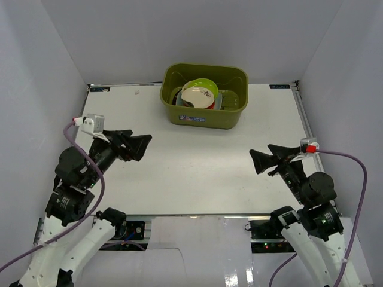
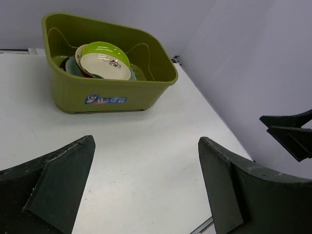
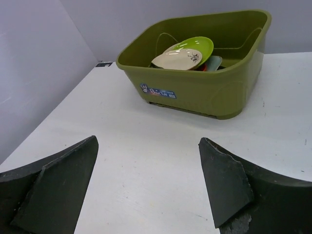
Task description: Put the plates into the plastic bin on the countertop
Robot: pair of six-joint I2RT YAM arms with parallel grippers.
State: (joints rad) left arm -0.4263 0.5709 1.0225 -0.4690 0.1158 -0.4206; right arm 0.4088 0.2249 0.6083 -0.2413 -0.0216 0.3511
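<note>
Plates (image 1: 199, 93) lie piled in the plastic bin (image 1: 203, 118) at the far edge of the countertop (image 1: 197, 176); left gripper (image 1: 145, 147) and right gripper (image 1: 256, 162) both spread apart near front corners.

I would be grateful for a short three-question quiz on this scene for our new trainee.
1. True or false: the left gripper and right gripper are both open and empty.
2. How many plates lie outside the plastic bin? A) none B) two C) four
3. Fill in: the plate behind the cream printed plate is ____ green.
Key: 1 true; 2 A; 3 lime.
</note>
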